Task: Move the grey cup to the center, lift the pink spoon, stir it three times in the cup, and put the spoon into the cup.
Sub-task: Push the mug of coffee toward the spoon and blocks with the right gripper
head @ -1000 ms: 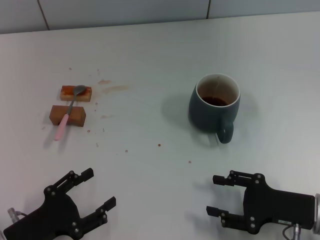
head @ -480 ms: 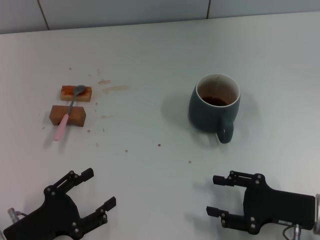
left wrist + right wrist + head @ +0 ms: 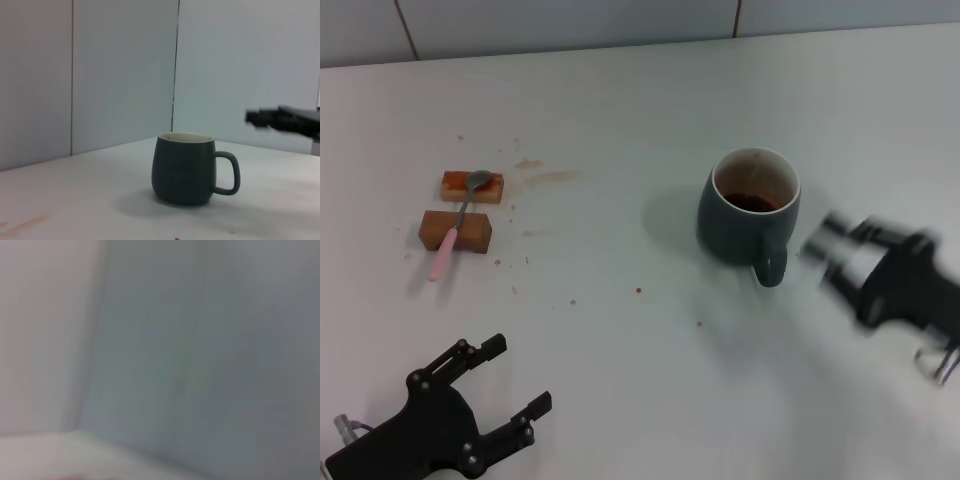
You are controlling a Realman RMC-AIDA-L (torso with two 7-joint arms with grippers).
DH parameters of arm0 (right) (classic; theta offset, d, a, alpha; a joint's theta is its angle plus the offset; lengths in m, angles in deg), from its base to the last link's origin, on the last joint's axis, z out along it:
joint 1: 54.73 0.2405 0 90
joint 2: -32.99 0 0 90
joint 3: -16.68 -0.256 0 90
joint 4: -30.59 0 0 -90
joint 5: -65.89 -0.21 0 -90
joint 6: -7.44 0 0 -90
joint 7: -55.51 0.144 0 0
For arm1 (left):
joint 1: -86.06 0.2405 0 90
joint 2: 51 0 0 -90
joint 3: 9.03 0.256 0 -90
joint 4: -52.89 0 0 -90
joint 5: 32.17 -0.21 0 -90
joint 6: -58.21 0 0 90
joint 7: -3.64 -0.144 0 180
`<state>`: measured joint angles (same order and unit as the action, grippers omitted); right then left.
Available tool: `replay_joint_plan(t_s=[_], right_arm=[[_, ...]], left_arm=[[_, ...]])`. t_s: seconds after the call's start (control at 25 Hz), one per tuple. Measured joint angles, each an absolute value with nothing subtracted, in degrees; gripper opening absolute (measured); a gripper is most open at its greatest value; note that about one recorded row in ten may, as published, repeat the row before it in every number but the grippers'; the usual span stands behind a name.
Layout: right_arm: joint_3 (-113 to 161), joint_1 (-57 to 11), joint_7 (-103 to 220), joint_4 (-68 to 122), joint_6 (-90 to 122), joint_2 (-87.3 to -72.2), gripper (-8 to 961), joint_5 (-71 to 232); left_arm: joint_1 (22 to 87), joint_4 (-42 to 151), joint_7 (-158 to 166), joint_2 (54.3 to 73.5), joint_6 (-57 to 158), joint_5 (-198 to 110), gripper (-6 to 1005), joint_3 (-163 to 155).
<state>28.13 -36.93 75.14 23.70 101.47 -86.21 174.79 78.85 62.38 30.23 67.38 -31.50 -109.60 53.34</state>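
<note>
Only a move toward the cup done so far. Grey cup (image 3: 750, 216) sat right of centre. Pink spoon (image 3: 456, 224) lay across 2 brown blocks (image 3: 456, 231). Right pincer (image 3: 832, 252) near cup handle, open, but how far and whether closing unreadable. Left pincer (image 3: 516, 378) parked, spread, empty.

Blue-grey cup (image 3: 748, 222) (pale inside), pink-handled spoon (image 3: 454, 226), brown blocks (image 3: 456, 230).

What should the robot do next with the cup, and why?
Probably ease the right gripper a little closer and push the grey cup's side to the left with closed fingers. That gripper is beside the handle but not touching it, and the cup sits to the right of the table's middle. The pink spoon lies untouched across two brown blocks, and the left gripper is parked near the robot.
</note>
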Motion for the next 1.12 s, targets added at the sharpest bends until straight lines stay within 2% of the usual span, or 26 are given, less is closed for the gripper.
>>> replay_joint_plan(t_s=[0.2,0.36,0.64,1.12], right_arm=[[22.8,-36.5,71.7,25.8,94.5,-86.4,158,165.0],[22.9,-33.4,70.0,25.9,82.8,-86.36,120,164.5],[25.5,-29.5,64.2,28.0,74.9,-86.41,53,164.6],[28.9,-24.0,59.5,33.9,69.2,-86.58,59,164.4]], left_arm=[[78.9,62.4,30.0,67.34,-32.5,-109.5,809,53.1],[78.9,62.6,30.0,67.29,-33.1,-109.3,809,52.9],[78.9,62.6,30.1,67.3,-33.1,-109.1,809,52.7],[78.8,62.4,30.2,67.3,-33.2,-108.9,808,51.3]])
